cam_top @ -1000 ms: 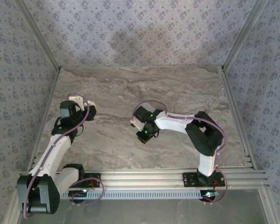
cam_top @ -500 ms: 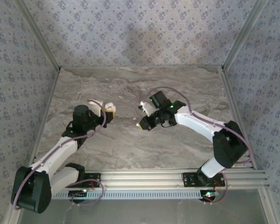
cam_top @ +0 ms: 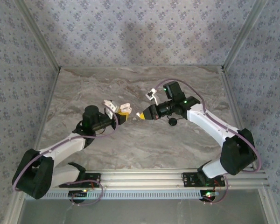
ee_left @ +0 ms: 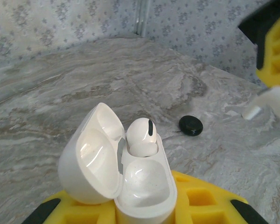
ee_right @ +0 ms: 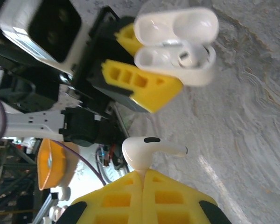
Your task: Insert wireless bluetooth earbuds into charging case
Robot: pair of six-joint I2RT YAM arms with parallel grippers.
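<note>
White charging case was clamped between the yellow fingers of the left gripper, jaws closed on its lower body, held above the marble table. Lid was hinged open and leaned to the case's left.

Inside the case, one earbud sat in the far socket with its dark vent slit facing up. The near socket beside it showed bare glossy white.

Just right of the case, the right gripper pointed its tips toward the case's open mouth. Its jaws were pinched fully together on the second earbud, gripped at the head end with the stem sticking out sideways. That earbud was close to the case but apart from it; the right wrist camera showed a gap between them.

Further right of the case, past the right gripper's tips, a flat black disc lay on the table, well apart from the case.

The two arms reached inward toward the case from either side, and the grippers faced each other across it
</note>
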